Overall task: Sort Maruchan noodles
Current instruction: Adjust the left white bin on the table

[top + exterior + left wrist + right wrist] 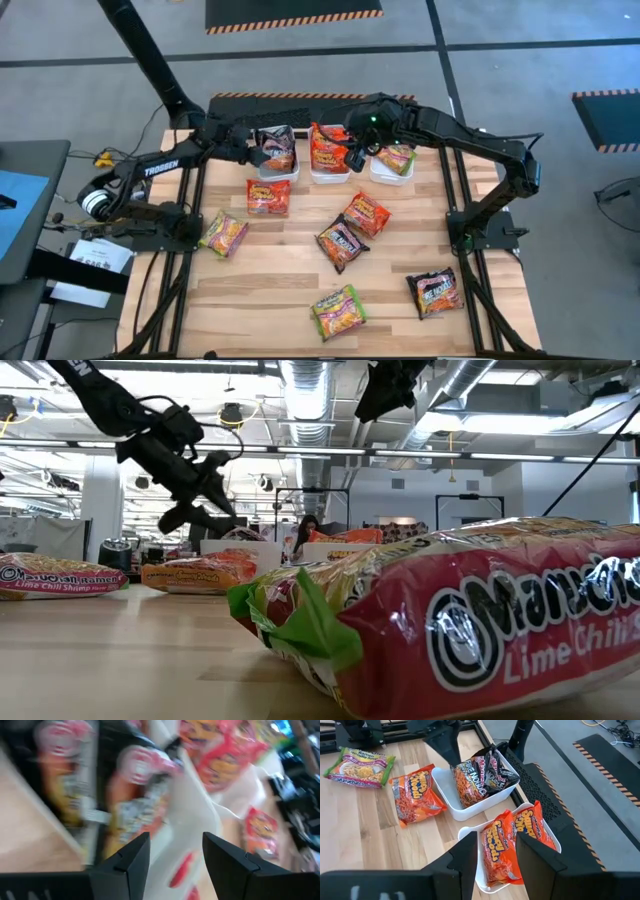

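Sorting of ramen packets on a wooden bench [280, 290], seen from above. Three white bins [330, 172] stand in a row at the far edge: the left bin holds dark packets [277, 148], the middle bin orange packets [502, 847], the right bin a green packet [397, 158]. Six loose packets [340, 241] lie flat across the bench, from mid-bench to the near edge, among them a green one [338, 311] near the near edge and a dark one [434, 291] toward the near right corner. The left gripper [175, 852] hovers at the left bin, fingers apart and empty; the right gripper [495, 847] hangs over the middle bin, fingers likewise apart and empty. The packets are judged light, with slick crinkly film over a brittle noodle block; a gentle pinch across a crimped end seal or a raised edge probably suits best, since a flat face may slide and hard squeezing could crack the contents.
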